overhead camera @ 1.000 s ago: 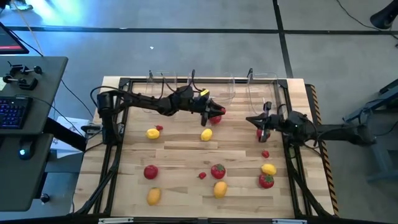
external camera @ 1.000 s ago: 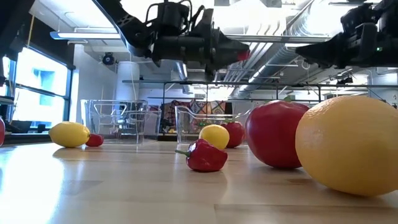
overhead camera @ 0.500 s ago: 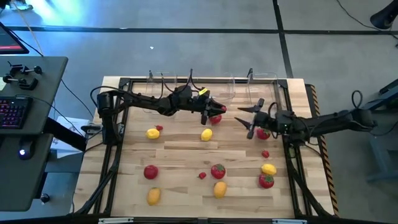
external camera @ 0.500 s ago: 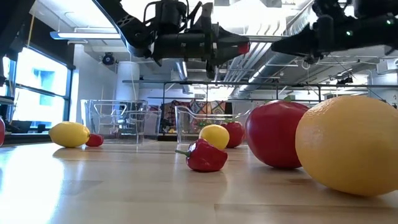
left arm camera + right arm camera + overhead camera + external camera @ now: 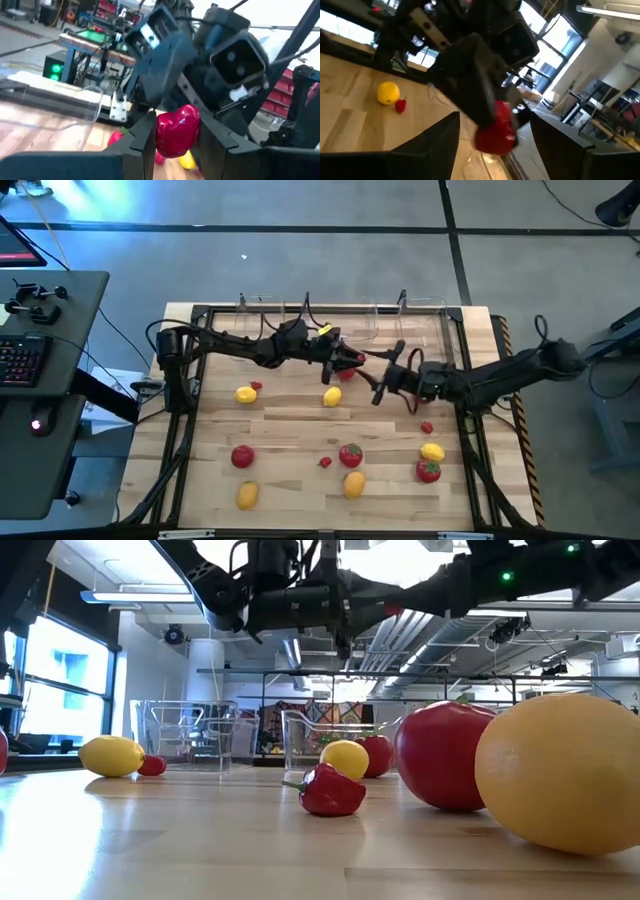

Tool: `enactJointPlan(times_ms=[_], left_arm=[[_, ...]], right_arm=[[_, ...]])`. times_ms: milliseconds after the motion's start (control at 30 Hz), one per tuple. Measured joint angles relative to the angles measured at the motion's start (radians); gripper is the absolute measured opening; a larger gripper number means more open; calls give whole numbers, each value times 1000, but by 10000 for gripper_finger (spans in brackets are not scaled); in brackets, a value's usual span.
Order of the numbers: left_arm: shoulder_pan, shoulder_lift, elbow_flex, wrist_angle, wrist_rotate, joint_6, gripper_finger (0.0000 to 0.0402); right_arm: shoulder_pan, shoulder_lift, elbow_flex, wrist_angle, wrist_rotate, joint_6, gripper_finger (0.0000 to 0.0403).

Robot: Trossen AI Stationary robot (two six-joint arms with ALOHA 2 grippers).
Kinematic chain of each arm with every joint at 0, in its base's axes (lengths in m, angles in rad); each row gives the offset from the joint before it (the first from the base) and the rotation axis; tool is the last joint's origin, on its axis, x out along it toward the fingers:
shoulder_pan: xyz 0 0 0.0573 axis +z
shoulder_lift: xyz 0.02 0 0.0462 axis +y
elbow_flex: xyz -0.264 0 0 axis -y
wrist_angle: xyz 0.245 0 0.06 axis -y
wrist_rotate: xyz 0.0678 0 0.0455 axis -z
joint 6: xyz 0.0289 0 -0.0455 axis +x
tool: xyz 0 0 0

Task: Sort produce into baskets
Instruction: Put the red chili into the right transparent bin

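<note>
1. Your left pincer [image 5: 350, 359] is clamped on a red pepper [image 5: 176, 130], held in the air near the middle clear basket [image 5: 312, 740] at the far edge of the surface [image 5: 290, 430]. In the left wrist view the fruit sits squarely between the two dark fingers [image 5: 140, 142].
2. Your right pincer [image 5: 385, 375] has its fingers spread apart with nothing between them. It hovers just beside the held pepper, on the side away from the left arm's base, facing it; the right wrist view shows the pepper straight ahead between its own fingers.
3. Two more clear baskets flank the middle one along the same far edge: one [image 5: 187, 733] toward the left arm, another [image 5: 420, 320] toward the right arm.
4. The rest of the produce lies loose on the surface, nearer you than the held pepper: a yellow oval [image 5: 332, 396] almost directly below it, another yellow oval [image 5: 244, 394] with a tiny red berry [image 5: 256, 386] touching it, and well apart, a scattered group of tomatoes [image 5: 350, 454] and orange ovals [image 5: 354, 483].
</note>
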Motion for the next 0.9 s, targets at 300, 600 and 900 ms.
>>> enactJointPlan(times_ms=[300, 600, 900], left_arm=[[-5, 1, -1, 9, 20, -2, 94], [-6, 2, -1, -15, 18, 42, 120], [1, 2, 0, -30, 18, 144, 206]], right_arm=[[4, 95, 41, 50, 36, -82, 198], [25, 105, 41, 59, 100, -139, 94], [31, 104, 41, 72, 185, -157, 78]])
